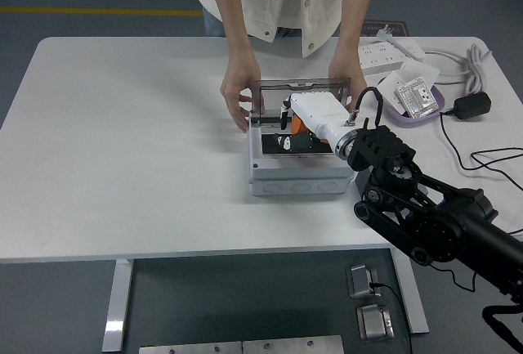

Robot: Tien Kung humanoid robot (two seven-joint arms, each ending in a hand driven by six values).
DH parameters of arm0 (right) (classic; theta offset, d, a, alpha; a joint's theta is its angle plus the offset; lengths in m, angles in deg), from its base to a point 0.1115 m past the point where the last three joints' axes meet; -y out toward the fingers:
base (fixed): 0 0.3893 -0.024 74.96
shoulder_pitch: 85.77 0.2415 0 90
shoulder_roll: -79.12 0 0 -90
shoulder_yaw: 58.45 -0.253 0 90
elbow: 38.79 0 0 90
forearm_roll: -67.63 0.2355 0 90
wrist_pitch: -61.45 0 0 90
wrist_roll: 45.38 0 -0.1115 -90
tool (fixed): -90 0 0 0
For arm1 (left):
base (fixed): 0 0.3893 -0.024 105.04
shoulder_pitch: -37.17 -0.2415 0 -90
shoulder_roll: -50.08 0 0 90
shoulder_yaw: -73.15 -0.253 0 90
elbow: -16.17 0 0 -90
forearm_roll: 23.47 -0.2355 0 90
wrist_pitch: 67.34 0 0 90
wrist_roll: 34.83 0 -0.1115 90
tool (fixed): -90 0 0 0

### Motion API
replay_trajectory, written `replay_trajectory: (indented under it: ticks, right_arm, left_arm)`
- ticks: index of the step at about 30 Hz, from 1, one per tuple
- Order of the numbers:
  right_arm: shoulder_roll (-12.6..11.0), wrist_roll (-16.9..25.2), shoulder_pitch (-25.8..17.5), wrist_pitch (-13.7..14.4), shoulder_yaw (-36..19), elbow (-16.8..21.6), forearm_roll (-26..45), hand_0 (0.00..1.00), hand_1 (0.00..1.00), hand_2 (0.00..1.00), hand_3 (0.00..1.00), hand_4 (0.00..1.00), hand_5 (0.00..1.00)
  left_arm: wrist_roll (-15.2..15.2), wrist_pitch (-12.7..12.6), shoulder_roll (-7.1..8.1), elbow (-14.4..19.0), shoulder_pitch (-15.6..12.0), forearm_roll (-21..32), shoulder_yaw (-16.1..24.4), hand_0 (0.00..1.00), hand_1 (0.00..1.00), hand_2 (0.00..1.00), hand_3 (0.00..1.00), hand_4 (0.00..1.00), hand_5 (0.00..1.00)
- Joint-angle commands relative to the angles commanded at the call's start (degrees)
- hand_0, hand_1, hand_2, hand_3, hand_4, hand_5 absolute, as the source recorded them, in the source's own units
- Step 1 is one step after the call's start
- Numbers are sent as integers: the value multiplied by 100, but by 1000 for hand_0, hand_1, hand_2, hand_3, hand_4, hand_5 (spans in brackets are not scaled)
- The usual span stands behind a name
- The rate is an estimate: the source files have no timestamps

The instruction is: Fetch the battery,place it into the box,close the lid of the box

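Observation:
A grey box [298,181] stands at the table's middle. A person's hands [235,100] at the far side hold its clear lid [270,96] upright and open. My right hand [317,113], white-backed, reaches over the box's back right part, just above the inside. A black finger of the hand, with white marks, shows inside the box. An orange part [300,127], seemingly the battery, shows right under the hand. The hand's underside is hidden.
A white power strip [380,58] lies at the back right. A purple tray [417,102] with small packets sits beside it. A black adapter [472,105] and cables [490,158] trail along the right edge.

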Motion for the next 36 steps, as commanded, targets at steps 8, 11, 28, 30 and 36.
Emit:
replay_trajectory:
  ticks: [8, 11, 28, 30, 36]
  right_arm:
    - [8, 17, -1, 56, 17, -13, 29, 531, 467, 538, 596, 749, 462]
    - [10, 9, -1, 74, 22, -8, 36, 567, 498, 593, 629, 741, 475]
    - [-145, -691, -19, 84, -148, 309, 753, 111, 244, 289, 316, 616, 281]
    - [-151, -765, -31, 31, -182, 337, 757, 111, 244, 289, 316, 616, 281]
    - [-202, -891, -51, -92, -285, 475, 773, 28, 195, 221, 223, 539, 229]
  left_arm:
    - [-6, -1, 2, 0, 1, -27, 14, 456, 596, 548, 535, 357, 2]
    - [-9, 4, -4, 0, -1, -27, 9, 456, 596, 548, 534, 355, 2]
    - [-24, -7, 2, 0, -24, -92, 90, 454, 593, 547, 537, 348, 2]
    - [-26, -11, 3, 0, -24, -104, 104, 454, 593, 547, 537, 348, 2]
    - [-46, -17, 1, 0, -31, -157, 160, 454, 593, 549, 537, 347, 2]
